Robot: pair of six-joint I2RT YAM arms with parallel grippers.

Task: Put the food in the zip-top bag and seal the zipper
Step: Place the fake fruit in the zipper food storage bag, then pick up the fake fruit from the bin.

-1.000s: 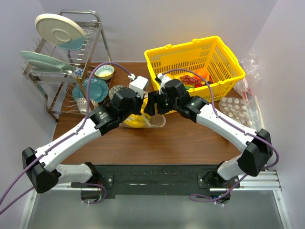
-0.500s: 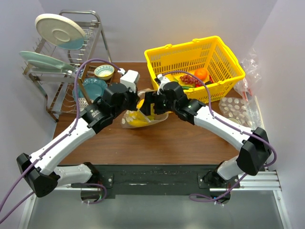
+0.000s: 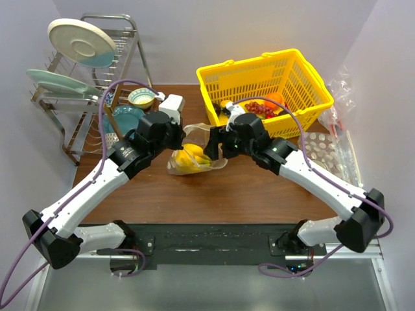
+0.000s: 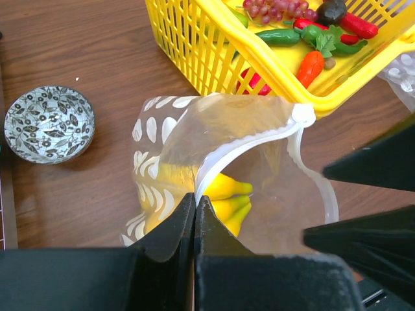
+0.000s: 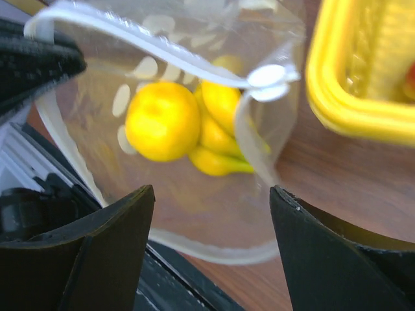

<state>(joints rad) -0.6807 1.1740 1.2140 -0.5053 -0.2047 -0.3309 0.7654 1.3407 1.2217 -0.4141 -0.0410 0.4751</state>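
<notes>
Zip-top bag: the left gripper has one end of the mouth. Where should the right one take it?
Probably the white end tab of the zipper, where both lips meet. It juts out free, opposite the left gripper's pinch. Bring the open right gripper in from its own side, jaws across the strip.

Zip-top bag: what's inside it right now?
A yellow banana bunch shows through the zip-top bag, with a rounder yellow piece beside it. Nothing green shows inside. The bag's lower end is in view below the left gripper.
</notes>
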